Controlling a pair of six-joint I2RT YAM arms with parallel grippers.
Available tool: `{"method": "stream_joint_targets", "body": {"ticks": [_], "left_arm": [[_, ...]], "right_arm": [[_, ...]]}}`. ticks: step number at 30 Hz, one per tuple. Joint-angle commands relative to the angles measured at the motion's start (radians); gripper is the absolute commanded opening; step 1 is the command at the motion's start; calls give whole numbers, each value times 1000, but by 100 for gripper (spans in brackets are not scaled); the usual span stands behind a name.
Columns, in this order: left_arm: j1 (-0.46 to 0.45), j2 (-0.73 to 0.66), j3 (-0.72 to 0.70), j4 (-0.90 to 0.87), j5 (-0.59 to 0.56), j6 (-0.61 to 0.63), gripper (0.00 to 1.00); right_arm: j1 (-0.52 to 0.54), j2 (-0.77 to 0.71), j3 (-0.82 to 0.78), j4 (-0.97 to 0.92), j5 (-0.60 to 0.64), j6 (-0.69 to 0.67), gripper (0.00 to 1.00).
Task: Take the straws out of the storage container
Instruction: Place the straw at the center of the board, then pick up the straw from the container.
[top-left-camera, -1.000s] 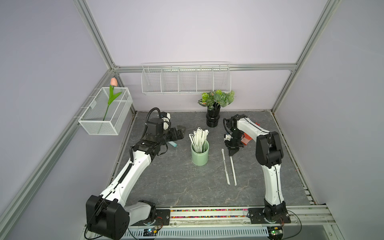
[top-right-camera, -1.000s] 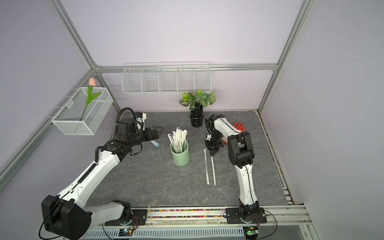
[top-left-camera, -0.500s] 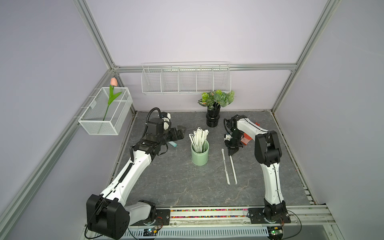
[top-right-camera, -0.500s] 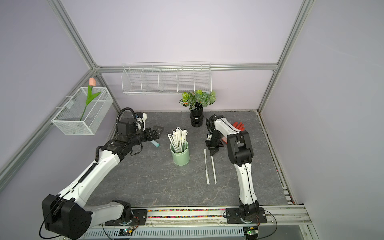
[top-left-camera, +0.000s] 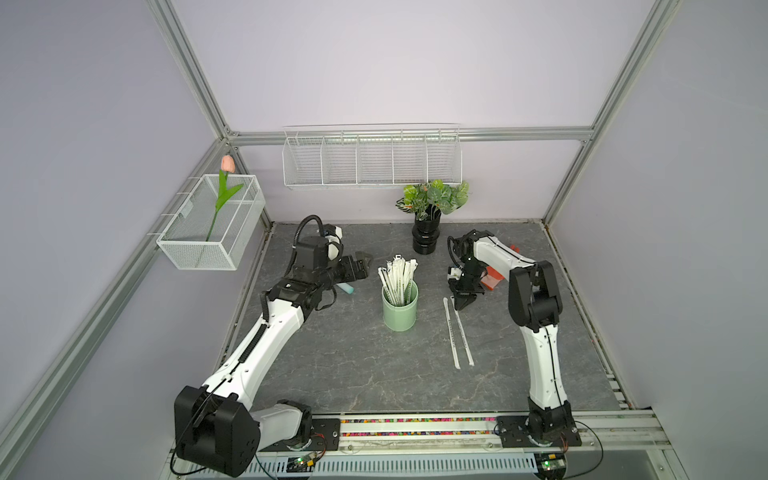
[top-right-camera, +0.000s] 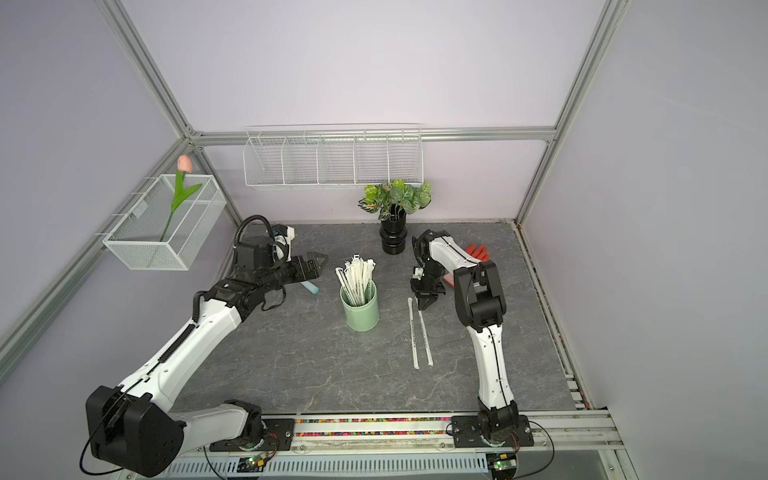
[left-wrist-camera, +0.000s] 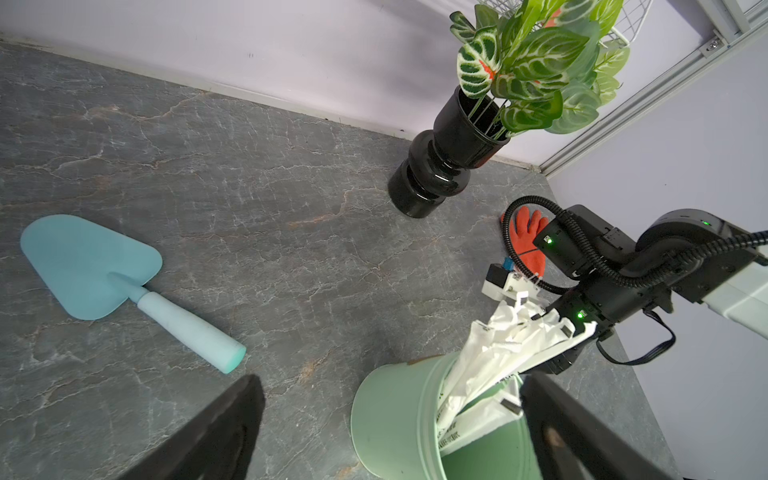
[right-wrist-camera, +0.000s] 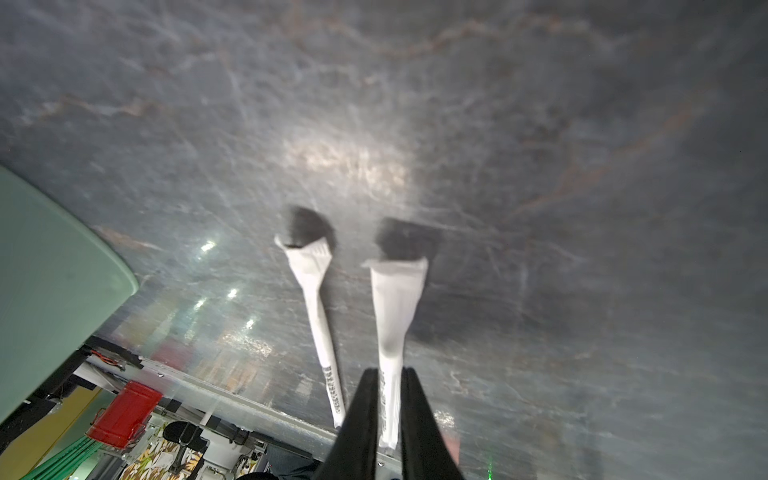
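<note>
Left gripper (top-left-camera: 369, 267) gapes beside the mid-table cup (top-left-camera: 400, 316) of straws (top-left-camera: 398, 276); right gripper (top-left-camera: 462, 308), fingers near-closed, flanks a lying straw (top-left-camera: 464, 336), grip unclear.

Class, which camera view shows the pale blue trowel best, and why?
The left wrist view: the whole trowel, blade and handle, lies unobstructed. In both top views only its handle end pokes out beneath the left arm. The right wrist view misses it.
</note>
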Motion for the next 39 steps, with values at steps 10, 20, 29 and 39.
{"method": "stream_joint_targets", "body": {"ticks": [10,20,29,39], "left_arm": [[-8,1,-1,0,11,8,100],[-9,2,-2,-1,6,10,100],[-10,-10,-3,0,-3,12,100],[-12,-15,-3,-2,-2,12,100]], "right_arm": [[-2,-188,-111,115,15,66,20],[68,-510,-147,204,59,80,25],[266,-677,-288,517,102,122,31],[344,-672,-386,709,146,89,33]]}}
